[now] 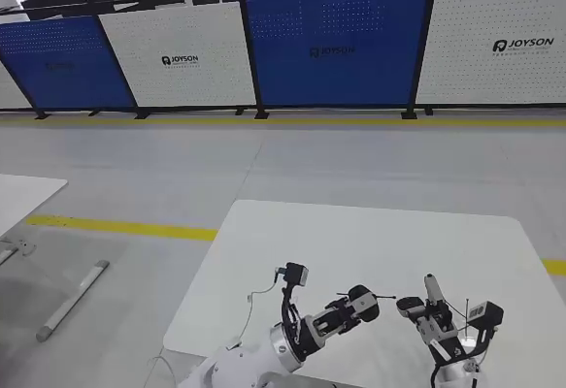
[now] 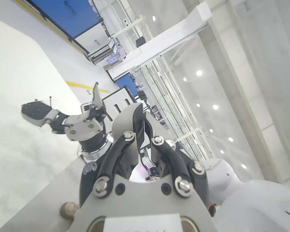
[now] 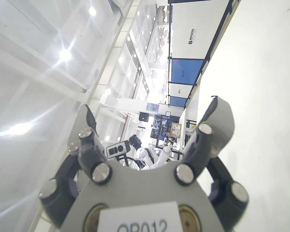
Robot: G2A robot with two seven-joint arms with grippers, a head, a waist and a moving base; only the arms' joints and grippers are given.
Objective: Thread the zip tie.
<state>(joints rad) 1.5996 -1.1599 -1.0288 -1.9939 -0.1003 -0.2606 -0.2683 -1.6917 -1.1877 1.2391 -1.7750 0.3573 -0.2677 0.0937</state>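
We count one zip tie (image 1: pixel 385 296). The left gripper (image 2: pixel 141 119) clamps it, and its long axis points toward the right gripper (image 3: pixel 151 106), whose fingers are spread apart.

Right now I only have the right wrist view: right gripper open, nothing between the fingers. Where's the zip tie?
Observer: Top view: a thin dark strip, likely the zip tie, sticks out of the left gripper toward your right gripper.
Operator: Left gripper shut on it?
Observer: Looks so. In the left wrist view its fingers are pressed together.
Operator: Tip inside my opening?
Observer: No. In the top view the tip ends outside the right gripper's nearer finger. Whether it touches, I cannot tell.
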